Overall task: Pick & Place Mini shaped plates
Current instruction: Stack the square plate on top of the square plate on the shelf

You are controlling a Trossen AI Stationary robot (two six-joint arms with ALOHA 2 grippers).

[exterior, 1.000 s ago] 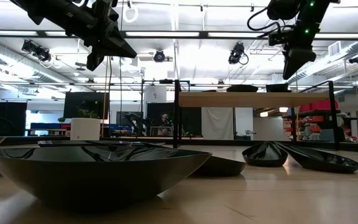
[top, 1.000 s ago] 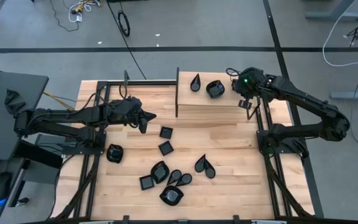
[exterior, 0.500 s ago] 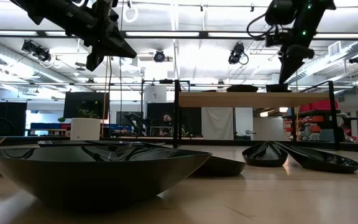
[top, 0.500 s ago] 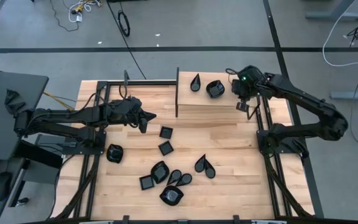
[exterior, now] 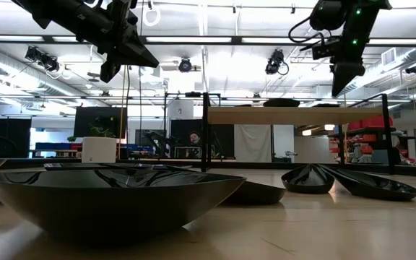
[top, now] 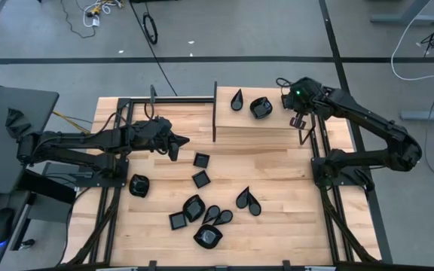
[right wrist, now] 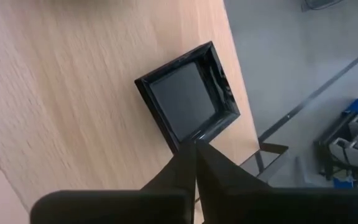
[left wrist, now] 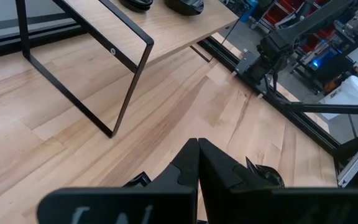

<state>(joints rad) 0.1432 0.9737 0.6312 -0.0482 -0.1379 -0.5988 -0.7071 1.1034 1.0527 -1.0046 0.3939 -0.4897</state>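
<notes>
Over the last second the right tool [right wrist: 196, 144] had drawn its two dark fingers together from slightly open, and it now hung closed and apparently empty just above the far right end of the light wooden shelf on a thin black metal frame [top: 239, 126]. Its wrist camera looked down on a small glossy black square plate [right wrist: 188, 99] lying flat on that shelf close to the edge, apart from the fingertips as far as could be judged. That reads as one plate freshly delivered, joining the black teardrop plate [top: 236, 98] and the rounded black plate [top: 261, 108] already on the shelf. The left tool [top: 173, 147] was unchanged, fingers shut on nothing, poised over the worktop [top: 277, 173] beside the shelf's leg. Roughly a dozen black mini plates [top: 202, 218] remained scattered on the worktop below, so most of the job was left. No brand, label or legible writing showed anywhere.
</notes>
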